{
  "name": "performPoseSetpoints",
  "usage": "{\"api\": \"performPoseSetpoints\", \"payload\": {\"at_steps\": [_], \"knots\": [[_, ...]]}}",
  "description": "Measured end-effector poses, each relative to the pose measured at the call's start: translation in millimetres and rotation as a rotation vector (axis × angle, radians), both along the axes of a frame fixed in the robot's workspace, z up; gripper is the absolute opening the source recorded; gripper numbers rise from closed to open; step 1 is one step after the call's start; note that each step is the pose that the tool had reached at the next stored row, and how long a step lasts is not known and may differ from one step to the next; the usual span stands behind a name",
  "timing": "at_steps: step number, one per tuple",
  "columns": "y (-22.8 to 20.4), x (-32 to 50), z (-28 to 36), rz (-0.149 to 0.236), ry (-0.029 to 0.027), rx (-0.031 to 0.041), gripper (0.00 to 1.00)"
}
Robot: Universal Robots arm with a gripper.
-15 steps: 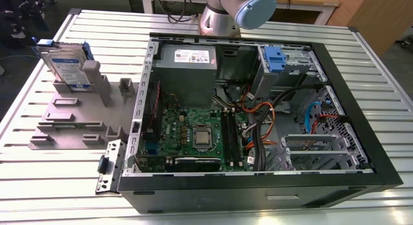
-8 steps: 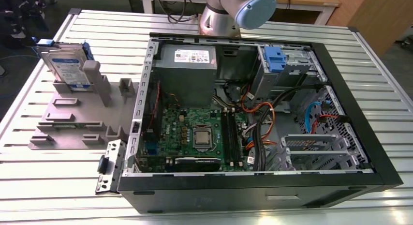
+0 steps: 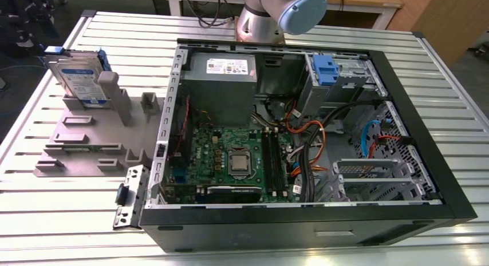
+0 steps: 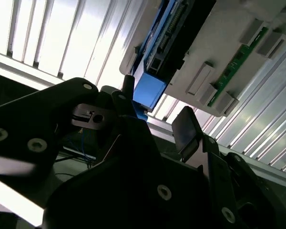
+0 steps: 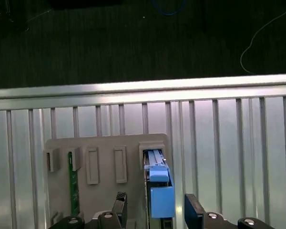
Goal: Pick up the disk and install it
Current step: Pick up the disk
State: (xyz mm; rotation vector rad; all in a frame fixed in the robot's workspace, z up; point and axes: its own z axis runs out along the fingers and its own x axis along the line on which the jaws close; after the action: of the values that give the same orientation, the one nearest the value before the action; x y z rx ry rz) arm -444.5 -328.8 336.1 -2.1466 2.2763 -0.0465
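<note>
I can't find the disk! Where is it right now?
In the exterior view the disk stands on edge in the grey holder at that view's left, just outside the open computer case.

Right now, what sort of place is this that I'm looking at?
Probably a robotics lab or workshop: a robot arm stands by an opened computer case on a slatted metal table, and a disk stands in a grey holder.

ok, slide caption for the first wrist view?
Open fingers framing the blue-bracketed disk, which stands on edge in the grey fixture on the slatted table.
</note>
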Motion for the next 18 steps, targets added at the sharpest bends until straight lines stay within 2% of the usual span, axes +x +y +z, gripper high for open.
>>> {"api": "performPoseSetpoints", "payload": {"at_steps": [1,3,10,13,14,18], "knots": [[0.0,0.0,-1.0,0.018,0.0002,0.0,0.59],[0.0,0.0,-3.9,0.031,0.0002,0.0,0.59],[0.0,0.0,-15.6,0.032,0.0002,-0.0001,0.59],[0.0,0.2,-16.7,0.032,0.0004,-0.0001,0.58],[-0.1,0.2,-16.7,0.032,0.0005,-0.0002,0.51],[-0.1,0.3,-17.4,0.032,0.0001,-0.0009,0.51]]}}
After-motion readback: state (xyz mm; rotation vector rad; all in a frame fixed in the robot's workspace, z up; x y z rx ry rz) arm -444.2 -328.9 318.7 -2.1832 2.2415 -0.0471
